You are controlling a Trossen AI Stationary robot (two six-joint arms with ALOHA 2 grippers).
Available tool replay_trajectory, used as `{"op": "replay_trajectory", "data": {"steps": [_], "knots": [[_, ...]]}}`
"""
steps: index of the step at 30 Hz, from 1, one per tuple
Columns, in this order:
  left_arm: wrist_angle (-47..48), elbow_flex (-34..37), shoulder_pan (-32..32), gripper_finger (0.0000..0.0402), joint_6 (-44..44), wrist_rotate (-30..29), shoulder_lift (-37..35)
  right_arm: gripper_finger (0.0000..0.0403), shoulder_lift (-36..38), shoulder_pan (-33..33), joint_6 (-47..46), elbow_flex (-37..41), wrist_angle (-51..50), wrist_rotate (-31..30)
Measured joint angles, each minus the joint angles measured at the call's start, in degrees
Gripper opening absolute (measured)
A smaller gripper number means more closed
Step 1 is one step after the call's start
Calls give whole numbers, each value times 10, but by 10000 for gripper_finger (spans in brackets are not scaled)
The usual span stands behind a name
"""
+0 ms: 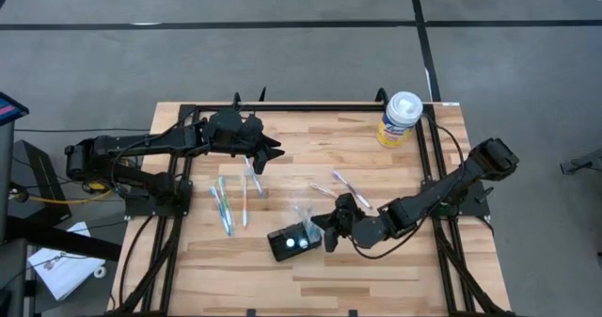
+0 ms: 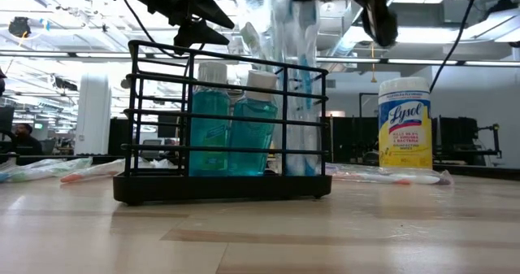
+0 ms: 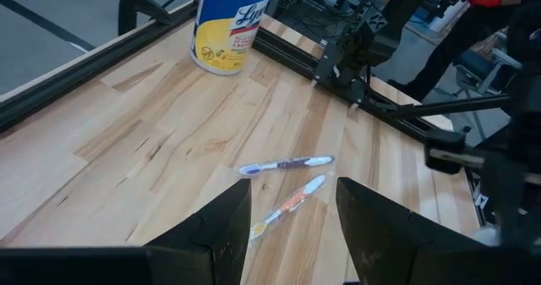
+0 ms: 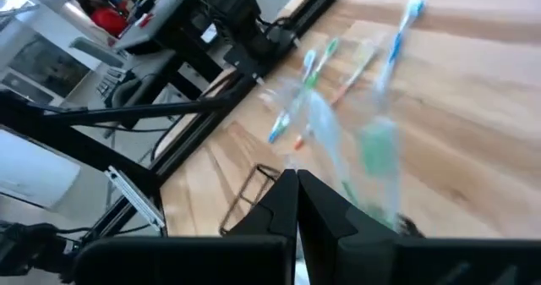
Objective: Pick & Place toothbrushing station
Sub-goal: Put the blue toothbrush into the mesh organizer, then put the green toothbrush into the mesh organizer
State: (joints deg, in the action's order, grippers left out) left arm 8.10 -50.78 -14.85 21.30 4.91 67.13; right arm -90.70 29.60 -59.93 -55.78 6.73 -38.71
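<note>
The toothbrushing station (image 1: 290, 242) is a small black holder standing on the wooden table, near its front. In the low view it shows as a black wire rack (image 2: 154, 111) holding two blue bottles (image 2: 231, 123) and clear-packed toothbrushes (image 2: 296, 87). My right gripper (image 1: 329, 228) is shut just right of the holder, at the top of those packs (image 4: 372, 154). My left gripper (image 1: 263, 155) is open and empty above the table's far left part, with two loose toothbrushes (image 3: 287, 163) ahead of it. My right gripper is shut right beside the clear toothbrush pack (image 4: 338, 150) that stands in the holder. I cannot tell whether its fingers touch the pack; nothing shows between them in the right wrist view.
Several loose toothbrushes lie left of centre (image 1: 228, 204), and others right of centre (image 1: 346, 189). A white-and-yellow wipes canister (image 1: 400, 118) stands at the far right corner. A black frame rail (image 1: 282, 107) runs round the table's edge.
</note>
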Motion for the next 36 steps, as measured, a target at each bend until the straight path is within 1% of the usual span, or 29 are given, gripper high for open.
{"op": "replay_trajectory", "data": {"steps": [6, 13, 14, 16, 18, 21, 24, 27, 29, 31, 33, 36], "knots": [[0, 0, 0, 170, 4, 0, 0, 0, 0, 8, -15, 50, 72, -2], [0, 0, 0, 159, 14, -1, 0, 0, 0, 8, -13, 66, 98, -4], [0, 0, 0, 158, 14, -1, 0, 1, 0, 8, -12, 66, 103, 0], [0, 0, 0, 158, 14, -1, 0, 11, 0, 1, -11, 66, 117, 40], [0, 0, 0, 163, 13, -1, 0, 34, 0, -5, -11, 67, 134, 80], [0, 0, -1, 182, 12, -5, 0, 88, 0, -12, -14, 67, 144, 105], [0, 0, -2, 201, 12, -6, 0, 155, 0, -14, -13, 67, 165, 107], [0, 0, -3, 211, 12, -5, 0, 221, 2, -15, -11, 67, 184, 108], [0, 0, -3, 213, 13, -5, 0, 249, 4, -15, 8, 67, 223, 108], [0, 0, -2, 213, 14, -5, 0, 261, 12, -10, 43, 67, 289, 107], [-1, 0, -2, 214, 14, -4, 0, 262, 26, -9, 90, 60, 336, 96], [-2, 0, -2, 214, 14, -3, 0, 251, 60, -19, 158, 38, 336, 91]]}}
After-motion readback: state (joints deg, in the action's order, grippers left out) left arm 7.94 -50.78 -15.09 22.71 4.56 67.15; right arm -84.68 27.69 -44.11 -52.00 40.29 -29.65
